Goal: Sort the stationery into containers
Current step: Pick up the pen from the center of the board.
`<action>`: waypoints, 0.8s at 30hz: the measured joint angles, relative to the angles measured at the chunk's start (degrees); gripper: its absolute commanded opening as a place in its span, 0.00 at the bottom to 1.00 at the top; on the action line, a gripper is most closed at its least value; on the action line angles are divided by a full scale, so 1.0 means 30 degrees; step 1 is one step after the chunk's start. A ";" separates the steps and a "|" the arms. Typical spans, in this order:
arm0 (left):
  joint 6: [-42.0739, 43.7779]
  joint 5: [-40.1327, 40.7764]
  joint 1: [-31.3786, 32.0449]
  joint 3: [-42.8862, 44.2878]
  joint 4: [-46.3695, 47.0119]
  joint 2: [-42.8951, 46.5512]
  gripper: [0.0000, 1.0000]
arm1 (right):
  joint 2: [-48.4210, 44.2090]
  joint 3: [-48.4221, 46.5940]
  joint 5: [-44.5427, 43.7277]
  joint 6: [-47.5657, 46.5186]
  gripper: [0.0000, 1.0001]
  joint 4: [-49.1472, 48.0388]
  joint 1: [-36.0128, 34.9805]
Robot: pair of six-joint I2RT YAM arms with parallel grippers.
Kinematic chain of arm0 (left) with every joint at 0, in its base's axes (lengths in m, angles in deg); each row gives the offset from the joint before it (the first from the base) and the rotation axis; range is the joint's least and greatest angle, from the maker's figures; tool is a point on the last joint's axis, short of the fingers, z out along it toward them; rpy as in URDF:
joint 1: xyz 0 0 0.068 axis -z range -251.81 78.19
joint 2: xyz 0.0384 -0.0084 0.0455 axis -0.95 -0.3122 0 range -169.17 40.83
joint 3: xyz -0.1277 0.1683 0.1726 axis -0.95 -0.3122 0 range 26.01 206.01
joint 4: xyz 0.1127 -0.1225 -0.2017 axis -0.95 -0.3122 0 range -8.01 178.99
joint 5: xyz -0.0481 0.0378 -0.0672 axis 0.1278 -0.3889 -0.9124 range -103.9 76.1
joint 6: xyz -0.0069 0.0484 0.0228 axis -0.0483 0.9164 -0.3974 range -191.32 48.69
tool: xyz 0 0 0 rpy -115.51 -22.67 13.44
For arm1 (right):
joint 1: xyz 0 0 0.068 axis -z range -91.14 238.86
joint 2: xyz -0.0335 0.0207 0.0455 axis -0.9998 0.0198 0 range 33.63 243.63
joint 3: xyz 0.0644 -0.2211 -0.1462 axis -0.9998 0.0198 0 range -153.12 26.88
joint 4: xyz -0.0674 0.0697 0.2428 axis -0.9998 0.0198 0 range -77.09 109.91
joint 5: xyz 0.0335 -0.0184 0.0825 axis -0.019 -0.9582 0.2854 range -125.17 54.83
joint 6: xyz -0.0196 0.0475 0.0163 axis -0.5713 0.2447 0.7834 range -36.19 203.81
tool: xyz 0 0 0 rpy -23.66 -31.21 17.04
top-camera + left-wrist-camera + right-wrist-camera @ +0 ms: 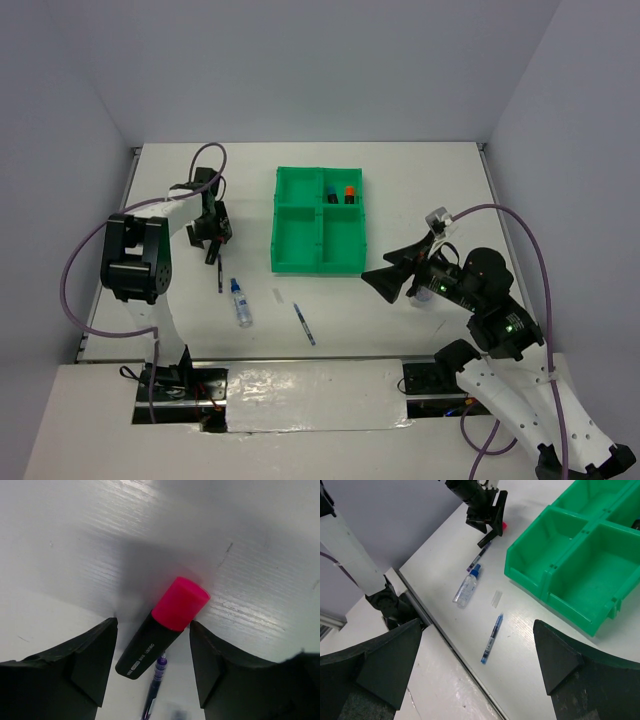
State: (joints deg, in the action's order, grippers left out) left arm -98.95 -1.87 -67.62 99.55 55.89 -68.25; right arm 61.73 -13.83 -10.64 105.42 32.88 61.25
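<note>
A black marker with a pink cap [165,630] lies on the white table between the fingers of my left gripper [152,625], which straddles it. The jaws are open: there is a gap on the left side, and the right finger is close to the cap. From above, my left gripper [211,238] is left of the green four-compartment tray [275,225]. A blue-capped marker [331,193] and a red-capped marker [350,193] stand in the tray's far right compartment. My right gripper [390,280] hovers open and empty, right of the tray's near corner.
A thin dark pen [219,275] lies just below the left gripper. Nearer the front edge lie a clear blue-capped bottle [240,302], a small clear piece [277,296] and a blue pen [304,324]. The other three tray compartments show nothing inside.
</note>
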 measured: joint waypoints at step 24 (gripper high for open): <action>-0.1953 0.4022 -0.1778 0.0175 -0.0452 -0.0255 0.00 | -0.0466 0.0328 -0.0015 0.0000 1.00 0.0503 0.0000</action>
State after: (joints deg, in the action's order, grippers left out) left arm -104.81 10.20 -72.95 100.07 54.53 -69.01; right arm 60.33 -12.85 -10.68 105.42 34.38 61.25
